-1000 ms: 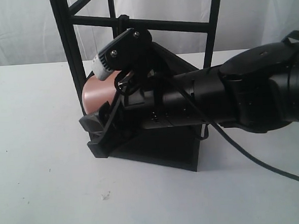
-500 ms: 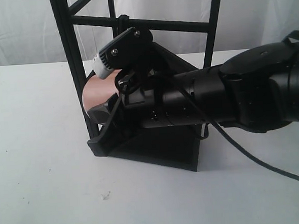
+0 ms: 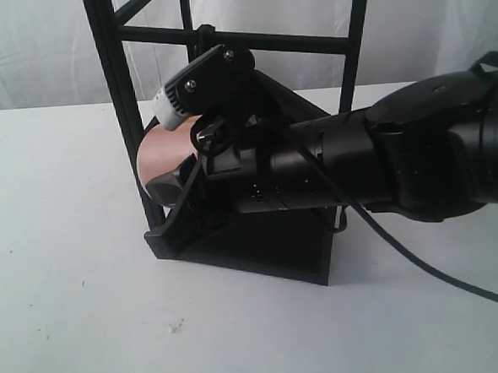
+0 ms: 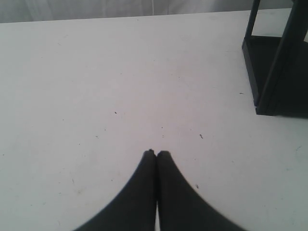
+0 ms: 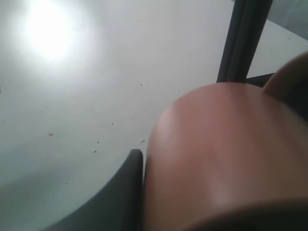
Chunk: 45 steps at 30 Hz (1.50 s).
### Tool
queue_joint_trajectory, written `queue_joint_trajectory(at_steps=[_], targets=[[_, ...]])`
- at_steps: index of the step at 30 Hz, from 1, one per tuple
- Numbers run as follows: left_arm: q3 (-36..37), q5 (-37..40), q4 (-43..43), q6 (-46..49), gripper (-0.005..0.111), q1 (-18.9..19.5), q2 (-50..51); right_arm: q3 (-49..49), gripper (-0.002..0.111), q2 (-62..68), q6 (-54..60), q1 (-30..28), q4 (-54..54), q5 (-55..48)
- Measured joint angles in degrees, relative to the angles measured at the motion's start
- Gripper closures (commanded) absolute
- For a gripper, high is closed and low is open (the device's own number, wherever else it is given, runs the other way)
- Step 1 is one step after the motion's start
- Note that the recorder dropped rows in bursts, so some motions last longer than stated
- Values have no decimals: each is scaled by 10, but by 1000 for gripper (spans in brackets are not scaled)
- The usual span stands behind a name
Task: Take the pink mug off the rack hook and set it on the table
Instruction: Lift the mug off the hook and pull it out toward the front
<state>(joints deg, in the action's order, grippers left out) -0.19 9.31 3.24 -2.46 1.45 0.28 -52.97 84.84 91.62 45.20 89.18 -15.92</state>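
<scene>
The pink mug (image 3: 164, 154) sat low inside the black rack (image 3: 117, 101), pinched by its wall at the rim by the right gripper (image 3: 177, 182). It looked rigid, slick and breakable. Its handle perhaps caught the rack hook (image 3: 204, 30); post and shelf crowded its way out. The left gripper (image 4: 156, 154) hovered pinched together above the table (image 4: 96, 72).

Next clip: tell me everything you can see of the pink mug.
The salmon-pink cylindrical mug looks smooth and ceramic; its curved side shows, with part of the handle and the rim of the opening. It sits raised inside the black metal frame rack, clear of the white table. The right gripper has one black jaw against its wall; the other jaw is out of sight.
</scene>
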Motion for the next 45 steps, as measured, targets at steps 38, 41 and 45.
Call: queue_joint_trajectory(at_steps=[38, 41, 45], targets=[[0, 0, 0, 0, 107, 0, 0, 0, 108, -19, 31, 0, 4, -43], [0, 0, 0, 0, 107, 0, 0, 0, 108, -25, 35, 0, 0, -46], [0, 0, 0, 0, 107, 0, 0, 0, 108, -39, 37, 0, -15, -73]])
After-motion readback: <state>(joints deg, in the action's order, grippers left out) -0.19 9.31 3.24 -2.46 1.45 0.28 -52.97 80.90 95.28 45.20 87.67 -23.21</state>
